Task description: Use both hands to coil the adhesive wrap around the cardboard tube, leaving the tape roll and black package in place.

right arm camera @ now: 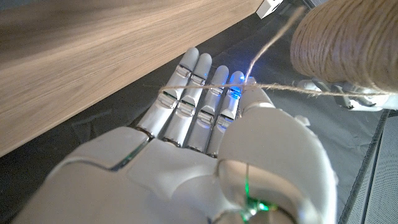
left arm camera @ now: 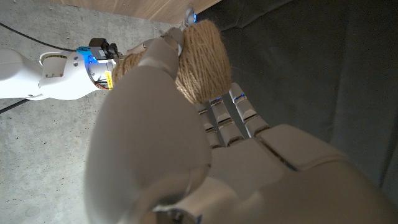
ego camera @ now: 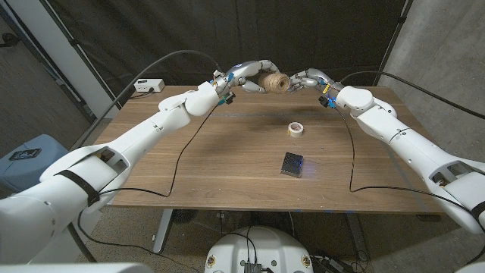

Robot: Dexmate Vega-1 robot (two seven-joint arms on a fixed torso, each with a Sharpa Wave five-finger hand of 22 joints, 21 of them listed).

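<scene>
- Dark curtain behind the wooden table (ego camera: 227, 163); tape roll (ego camera: 296, 129) and black package (ego camera: 292, 164) sit untouched.
- Your left hand (ego camera: 246, 73) grips the thickly wound tube (ego camera: 274, 82); your right hand (ego camera: 305, 78) pinches the loose twine (right arm camera: 205, 89), some winding left.

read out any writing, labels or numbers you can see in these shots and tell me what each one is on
No text is readable.
Blue bin at the head view's left edge: a white mark, too blurred to read.
Black package: no legible print.
Tape roll: plain.
White box at the table's far corner: no marking can be made out.

Rough twine spool (ego camera: 274, 82); matt wood table (ego camera: 227, 163).
</scene>
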